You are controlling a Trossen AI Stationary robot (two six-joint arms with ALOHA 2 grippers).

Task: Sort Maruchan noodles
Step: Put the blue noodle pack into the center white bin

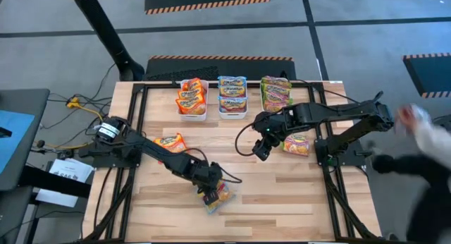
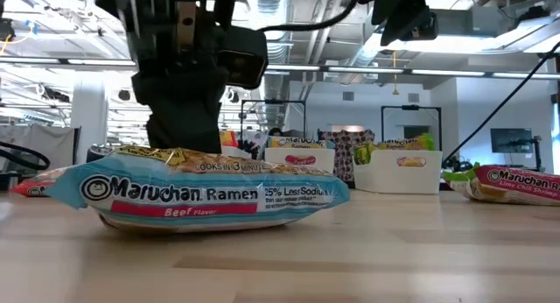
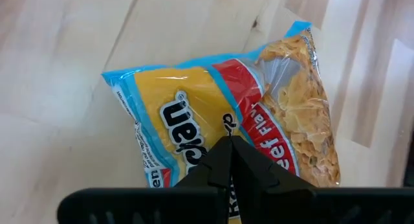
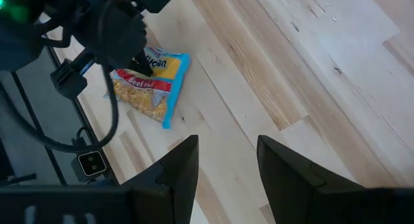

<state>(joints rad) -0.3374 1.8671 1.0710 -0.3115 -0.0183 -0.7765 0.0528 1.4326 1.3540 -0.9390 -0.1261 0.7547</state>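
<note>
Wood tabletop: a pale plank table (image 1: 282, 202) fills the centre of the high view, with both dark arms reaching over it.
Left arm: stretched from the left edge toward the lower middle of the frame, bent low over the boards.
Left gripper (image 1: 210, 190): fingers pressed together, over the blue-edged beef packet (image 1: 217, 196) that lies flat on the wood; in the low view that packet (image 2: 197, 196) sits large in the foreground.
Right arm: folded in from the right edge toward the centre of the frame, held above the table.
Right gripper (image 1: 261, 149): fingers spread apart, holding nothing, over bare wood.
Left bin (image 1: 191, 115): white, at the upper middle of the frame, stacked with orange packets (image 1: 191, 96).
Middle bin (image 1: 232, 115): white, just beside it, holding blue packets (image 1: 232, 92).
Right bin (image 1: 273, 80): holding green-pink packets (image 1: 275, 94).
Loose packets: an orange one (image 1: 170, 142) left of centre; a green-pink one (image 1: 297, 144) right of centre, near the right gripper.
Right edge of frame: a person's blurred sleeve (image 1: 426, 135).
</note>
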